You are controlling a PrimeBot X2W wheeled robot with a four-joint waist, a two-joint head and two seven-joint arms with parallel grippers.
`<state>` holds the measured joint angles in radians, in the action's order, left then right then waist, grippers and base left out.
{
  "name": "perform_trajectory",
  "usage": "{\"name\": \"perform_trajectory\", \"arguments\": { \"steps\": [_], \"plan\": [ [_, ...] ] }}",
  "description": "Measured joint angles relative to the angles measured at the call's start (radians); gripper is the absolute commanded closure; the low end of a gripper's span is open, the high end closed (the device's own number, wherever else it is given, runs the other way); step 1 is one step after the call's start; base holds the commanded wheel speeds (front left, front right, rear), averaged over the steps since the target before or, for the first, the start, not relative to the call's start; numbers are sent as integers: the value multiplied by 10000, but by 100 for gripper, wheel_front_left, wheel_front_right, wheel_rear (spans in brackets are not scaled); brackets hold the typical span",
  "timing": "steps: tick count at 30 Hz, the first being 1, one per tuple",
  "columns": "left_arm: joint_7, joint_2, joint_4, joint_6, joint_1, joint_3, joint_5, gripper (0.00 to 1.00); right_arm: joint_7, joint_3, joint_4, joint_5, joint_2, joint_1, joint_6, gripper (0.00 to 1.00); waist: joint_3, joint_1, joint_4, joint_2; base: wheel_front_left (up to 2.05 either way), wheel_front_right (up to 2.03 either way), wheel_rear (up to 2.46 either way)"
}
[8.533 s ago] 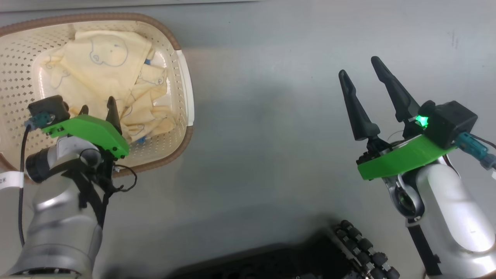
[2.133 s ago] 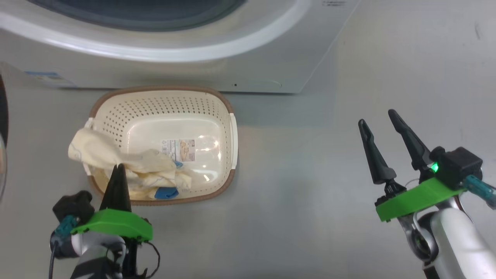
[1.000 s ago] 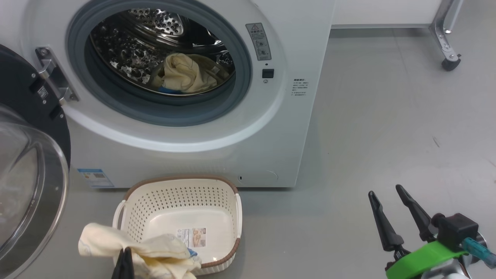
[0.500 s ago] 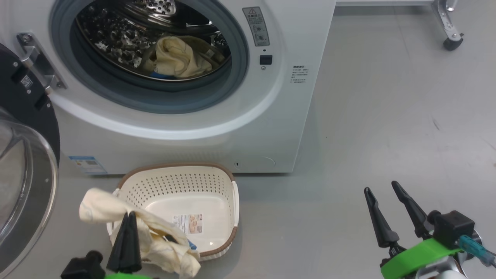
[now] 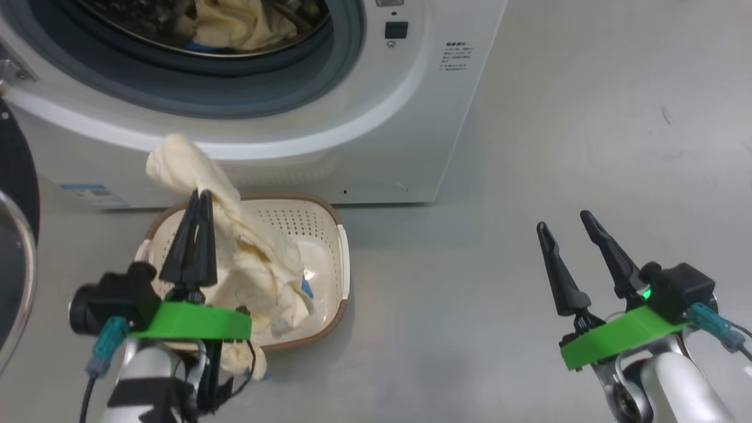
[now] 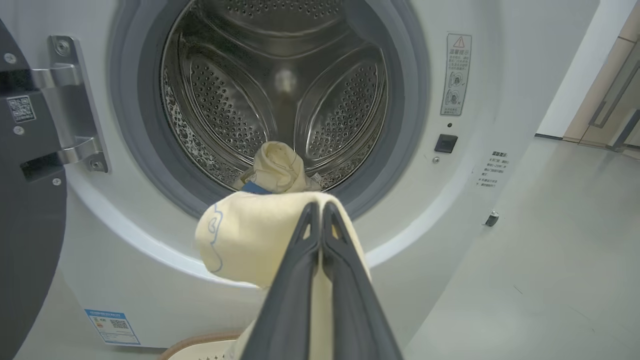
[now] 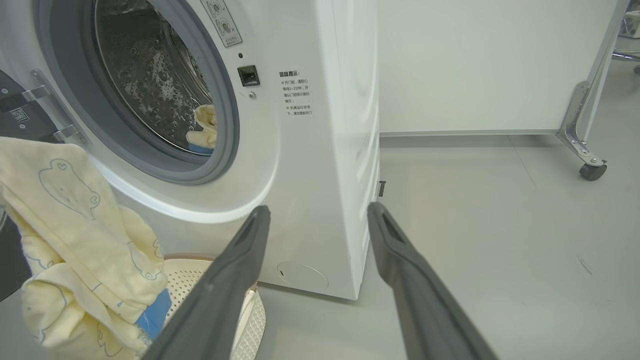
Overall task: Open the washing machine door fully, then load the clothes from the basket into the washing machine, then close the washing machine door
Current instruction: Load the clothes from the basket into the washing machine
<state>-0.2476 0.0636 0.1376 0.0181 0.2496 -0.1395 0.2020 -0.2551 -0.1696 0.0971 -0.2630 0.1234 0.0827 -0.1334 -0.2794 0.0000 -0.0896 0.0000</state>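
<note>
My left gripper (image 5: pixel 198 197) is shut on pale yellow clothes (image 5: pixel 235 247), lifted above the cream basket (image 5: pixel 338 258); the fabric hangs down into the basket. Along the left wrist view, the same gripper (image 6: pixel 320 206) pinches the clothes (image 6: pixel 240 235) in front of the washing machine (image 6: pixel 500 100) and its steel drum (image 6: pixel 280 80). Another yellow garment (image 5: pixel 235 23) lies inside the drum. The washing machine door (image 5: pixel 14 235) stands swung open at the far left. My right gripper (image 5: pixel 564 220) is open and empty over the floor to the right, and its fingers (image 7: pixel 240 260) frame the machine's corner.
Grey floor (image 5: pixel 587 117) spreads to the right of the washing machine (image 5: pixel 411 117). A white panel on a caster leg (image 7: pixel 592 170) stands behind at the right. The door hinge (image 6: pixel 75 100) sits left of the drum opening.
My left gripper has risen with the yellow garment, from beside the basket to above it, toward the machine. The head view has tilted down. The right gripper stays open.
</note>
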Motion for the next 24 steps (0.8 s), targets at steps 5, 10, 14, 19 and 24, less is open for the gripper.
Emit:
{"name": "perform_trajectory", "arguments": {
  "steps": [5,10,14,19,24],
  "plan": [
    [4,205,263,2,1248,48,-142,100,0,-98,-12,-12,-29,510,0,0,-637,2,-84,0,0,0,0],
    [17,403,711,40,2722,115,-192,100,0,-247,-17,-13,-59,1022,0,0,-1413,3,-185,0,0,0,0],
    [31,598,1271,73,3920,238,-261,100,0,-384,-19,-27,-67,1419,0,0,-1974,3,-288,0,0,0,0],
    [29,836,2167,71,5454,347,-420,100,0,-679,-10,-33,-67,1914,0,0,-2522,3,-486,0,0,0,0],
    [27,1018,3365,59,6768,364,-596,100,-2,-928,2,-115,-63,2145,0,0,-2855,1,-793,0,0,0,0]
  ]
}}
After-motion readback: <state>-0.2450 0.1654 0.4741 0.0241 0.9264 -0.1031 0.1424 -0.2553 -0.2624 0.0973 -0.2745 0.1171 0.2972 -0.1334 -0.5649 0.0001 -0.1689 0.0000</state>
